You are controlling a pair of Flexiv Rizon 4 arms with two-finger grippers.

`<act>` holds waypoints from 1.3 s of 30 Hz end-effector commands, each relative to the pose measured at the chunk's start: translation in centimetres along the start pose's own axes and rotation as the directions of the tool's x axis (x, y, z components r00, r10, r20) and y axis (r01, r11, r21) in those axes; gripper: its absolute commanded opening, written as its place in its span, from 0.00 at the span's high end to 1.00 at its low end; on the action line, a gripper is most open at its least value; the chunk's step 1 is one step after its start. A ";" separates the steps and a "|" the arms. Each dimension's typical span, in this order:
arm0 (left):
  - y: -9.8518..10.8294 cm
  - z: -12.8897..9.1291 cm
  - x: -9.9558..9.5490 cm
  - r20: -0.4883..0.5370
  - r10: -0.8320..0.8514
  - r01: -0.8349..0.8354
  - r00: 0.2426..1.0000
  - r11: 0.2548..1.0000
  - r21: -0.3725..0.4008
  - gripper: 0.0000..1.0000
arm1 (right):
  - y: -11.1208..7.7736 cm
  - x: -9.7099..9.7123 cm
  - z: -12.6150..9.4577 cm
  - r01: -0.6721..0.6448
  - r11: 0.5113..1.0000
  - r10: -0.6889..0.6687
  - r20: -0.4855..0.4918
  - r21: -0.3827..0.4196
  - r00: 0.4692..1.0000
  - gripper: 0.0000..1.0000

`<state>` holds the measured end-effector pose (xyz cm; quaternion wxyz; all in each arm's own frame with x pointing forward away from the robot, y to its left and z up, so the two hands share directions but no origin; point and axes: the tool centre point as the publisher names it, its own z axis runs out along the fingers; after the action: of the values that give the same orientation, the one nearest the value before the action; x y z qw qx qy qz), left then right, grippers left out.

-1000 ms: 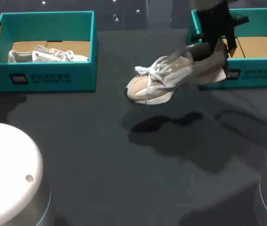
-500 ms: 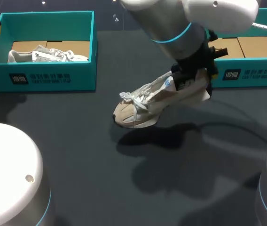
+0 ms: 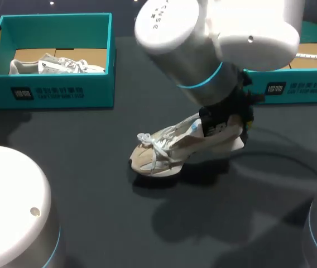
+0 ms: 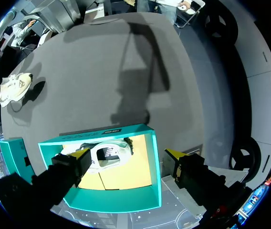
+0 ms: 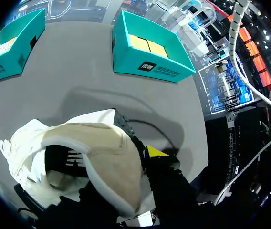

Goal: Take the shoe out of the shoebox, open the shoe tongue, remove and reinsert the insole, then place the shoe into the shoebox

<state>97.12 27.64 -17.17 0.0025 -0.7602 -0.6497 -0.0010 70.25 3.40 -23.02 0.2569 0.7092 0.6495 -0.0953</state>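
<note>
Head view shows the right gripper (image 3: 229,118) clamped on the heel of the beige shoe (image 3: 175,146). The shoe tilts toe-down near the middle of the table (image 3: 91,167), out of the right shoebox (image 3: 292,88) at the far right corner. The left gripper (image 4: 129,155) hangs with fingers apart above the left shoebox (image 4: 126,198) at the far left corner, where a white shoe (image 4: 108,155) lies inside.

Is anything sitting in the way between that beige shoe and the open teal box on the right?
Nothing visible. Only bare dark table lies between the beige shoe and the right shoebox, whose top is open. The right gripper holds the shoe by its heel.
</note>
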 end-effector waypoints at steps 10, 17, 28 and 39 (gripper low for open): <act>-0.1 0.0 0.0 -0.002 0.001 -0.001 1.000 1.000 -0.001 0.00 | -4.7 5.2 2.0 -0.048 0.996 0.055 -0.083 0.081 0.995 1.00; -0.1 0.0 0.0 -0.002 0.001 -0.001 1.000 1.000 -0.001 0.00 | -5.5 7.2 3.3 -0.041 0.990 0.058 -0.127 0.133 0.990 1.00; -0.1 0.0 0.0 -0.002 0.001 -0.001 1.000 1.000 -0.001 0.00 | -6.0 8.2 5.6 -0.040 0.980 0.072 -0.164 0.193 0.984 1.00; -0.1 0.0 0.0 -0.002 0.001 -0.001 1.000 1.000 -0.001 0.00 | -5.9 8.4 8.0 -0.028 0.979 0.074 -0.223 0.202 0.972 1.00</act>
<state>97.12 27.64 -17.17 0.0025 -0.7602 -0.6497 -0.0010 67.18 7.82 -34.37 0.1229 0.7540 0.6406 -0.0782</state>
